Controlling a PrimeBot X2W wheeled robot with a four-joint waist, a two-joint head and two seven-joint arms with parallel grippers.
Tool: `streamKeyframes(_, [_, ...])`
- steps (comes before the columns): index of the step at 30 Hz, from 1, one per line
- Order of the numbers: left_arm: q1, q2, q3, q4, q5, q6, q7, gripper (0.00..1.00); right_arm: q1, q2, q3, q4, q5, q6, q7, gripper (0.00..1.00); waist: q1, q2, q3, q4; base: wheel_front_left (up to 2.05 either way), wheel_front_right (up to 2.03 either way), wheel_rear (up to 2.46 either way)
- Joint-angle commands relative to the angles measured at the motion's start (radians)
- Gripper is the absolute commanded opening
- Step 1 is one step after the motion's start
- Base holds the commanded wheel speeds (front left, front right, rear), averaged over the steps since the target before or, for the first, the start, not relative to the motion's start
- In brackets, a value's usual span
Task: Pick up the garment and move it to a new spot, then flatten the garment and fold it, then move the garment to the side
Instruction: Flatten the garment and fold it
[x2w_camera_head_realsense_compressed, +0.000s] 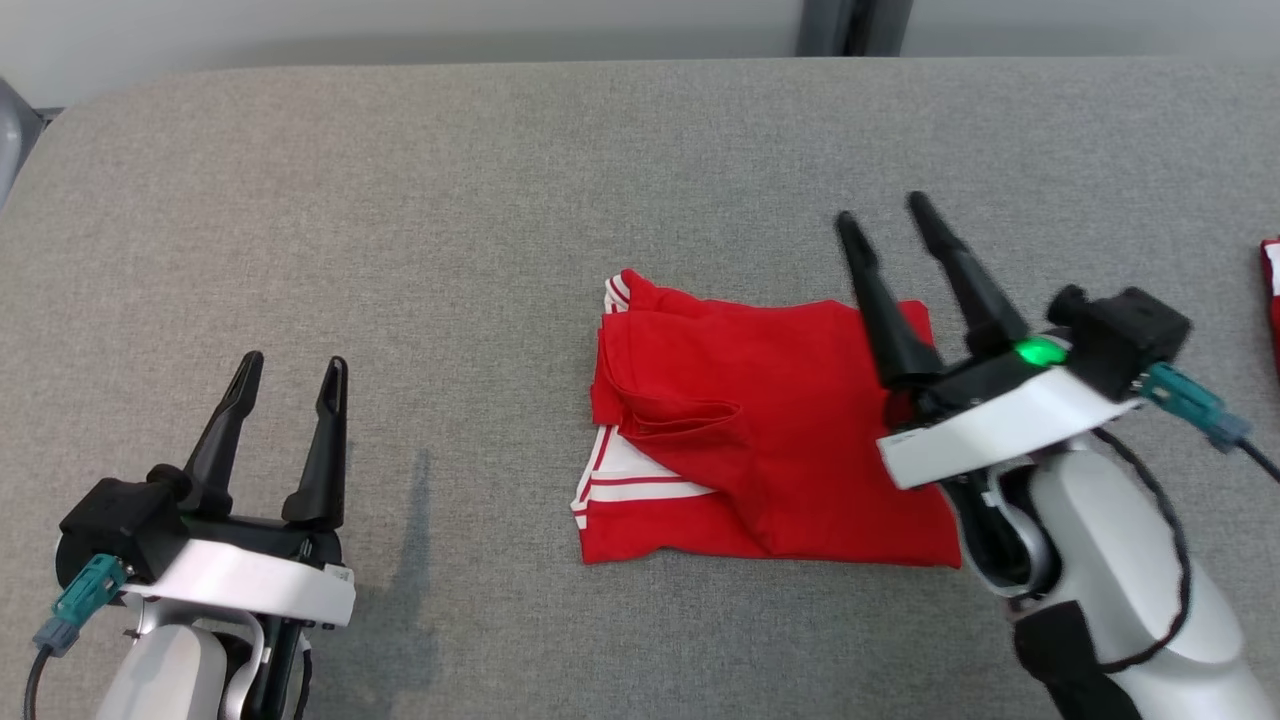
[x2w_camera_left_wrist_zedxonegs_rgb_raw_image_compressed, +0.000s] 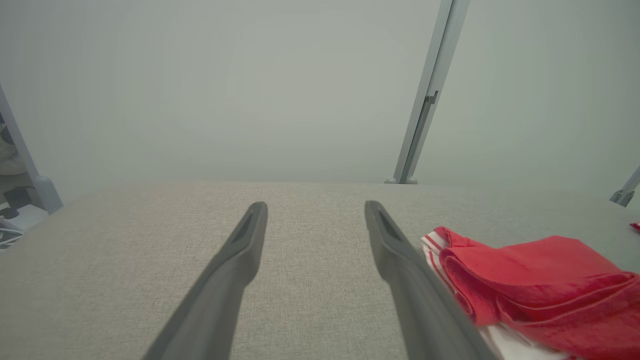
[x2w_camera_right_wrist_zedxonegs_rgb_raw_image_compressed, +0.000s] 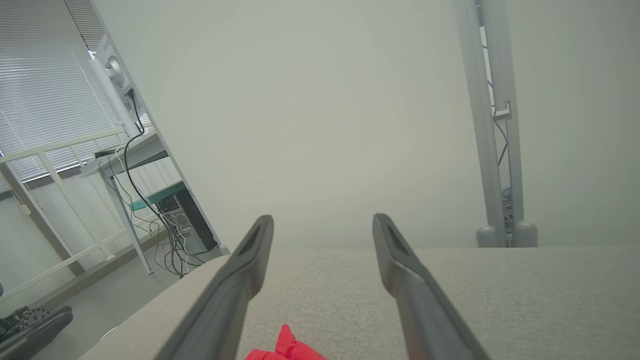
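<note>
The garment (x2w_camera_head_realsense_compressed: 770, 440) is red with white stripes and lies folded into a rough rectangle at the middle right of the grey table (x2w_camera_head_realsense_compressed: 450, 200). My right gripper (x2w_camera_head_realsense_compressed: 880, 215) is open above its right edge, fingers pointing away, nothing between them. In the right wrist view a red corner of the garment (x2w_camera_right_wrist_zedxonegs_rgb_raw_image_compressed: 285, 347) peeks up between the open right gripper (x2w_camera_right_wrist_zedxonegs_rgb_raw_image_compressed: 322, 227). My left gripper (x2w_camera_head_realsense_compressed: 292, 365) hovers open at the lower left, well apart from the cloth. The left wrist view has the garment (x2w_camera_left_wrist_zedxonegs_rgb_raw_image_compressed: 540, 280) to the right of the open left gripper (x2w_camera_left_wrist_zedxonegs_rgb_raw_image_compressed: 315, 212).
Another red item (x2w_camera_head_realsense_compressed: 1272, 290) shows at the table's right edge. A grey upright post (x2w_camera_left_wrist_zedxonegs_rgb_raw_image_compressed: 425, 100) stands behind the far edge. Beyond the table's end, a desk with cables and a computer (x2w_camera_right_wrist_zedxonegs_rgb_raw_image_compressed: 175, 220) stands by a window with blinds.
</note>
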Motion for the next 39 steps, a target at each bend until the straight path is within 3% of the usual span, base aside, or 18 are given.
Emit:
streamKeyframes(1, [0.013,0.001,0.006,-0.003,0.009,0.007,-0.004,1.00,0.030,-0.022,-0.046,-0.008,-0.032,0.000,-0.001,1.00,0.0000,0.0000,-0.010,-0.007,0.00,0.00,0.00])
streamKeyframes(10, [0.052,0.006,0.032,-0.016,0.022,0.030,-0.004,1.00,0.248,-0.123,-0.356,-0.061,-0.207,0.000,0.061,1.00,0.0000,0.0000,-0.062,-0.027,0.00,0.00,0.00])
streamKeyframes(15, [0.086,0.013,0.040,-0.027,0.020,0.045,-0.003,1.00,0.358,-0.134,-0.454,-0.109,-0.252,0.000,0.096,1.00,0.0000,0.0000,-0.094,-0.041,0.00,0.00,0.00])
streamKeyframes(22, [0.156,0.022,0.041,-0.062,0.023,0.074,0.025,1.00,0.462,-0.106,-0.487,-0.162,-0.272,0.000,0.141,1.00,0.0000,0.0000,-0.166,-0.058,0.00,0.00,0.00])
streamKeyframes(39, [0.277,0.046,0.035,-0.145,0.028,0.124,0.094,1.00,0.577,-0.094,-0.453,-0.205,-0.246,0.000,0.177,1.00,0.0000,0.0000,-0.303,-0.041,0.00,0.00,0.00])
